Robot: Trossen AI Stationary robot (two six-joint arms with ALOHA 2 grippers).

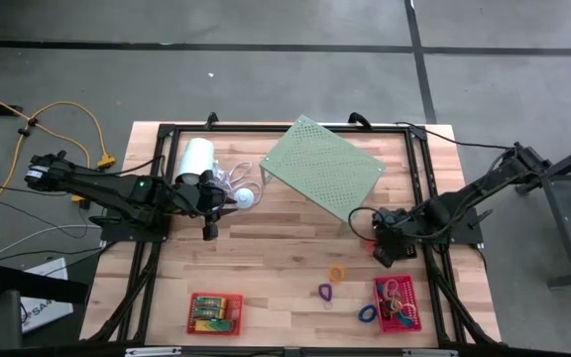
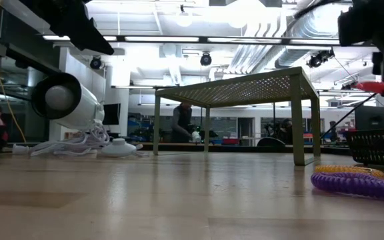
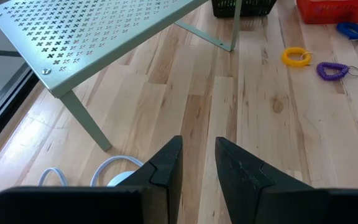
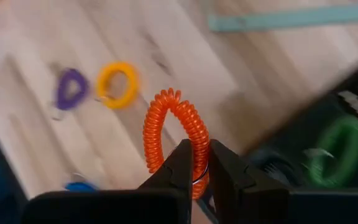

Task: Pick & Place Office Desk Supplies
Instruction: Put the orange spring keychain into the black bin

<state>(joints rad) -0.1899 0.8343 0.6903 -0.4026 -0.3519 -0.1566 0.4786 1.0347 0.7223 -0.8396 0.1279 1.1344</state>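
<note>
- While the right gripper (image 4: 196,163) hangs above the desk (image 1: 295,253) at centre right of the high view, its jaws are pinched on an orange coil loop (image 4: 174,138), which stands up from the fingertips.
- The step in hand appears to be carrying this loop to a basket; the black mesh basket (image 4: 328,149), at the right edge of the right wrist view, lies closest and already holds a green coil (image 4: 335,149).
- To do it well, the loop should be brought fully over the basket's rim before release, since a springy coil could bounce off an edge.
- The left gripper (image 3: 197,163) waits at upper left of the high view, beside the white cylinder (image 1: 196,159), with its jaws narrowly parted and empty.
- Other loops lie loose on the desk: a yellow one (image 1: 337,272), a purple one (image 1: 324,292) and a blue one (image 1: 367,313), at lower centre of the high view.
- The high view alone shows both red baskets (image 1: 214,312), lower left and lower right.
- The right wrist view best shows the grip and the orange loop; from above the arm mostly hides them.
- The low view shows the perforated shelf (image 2: 245,87) standing on legs.
</note>
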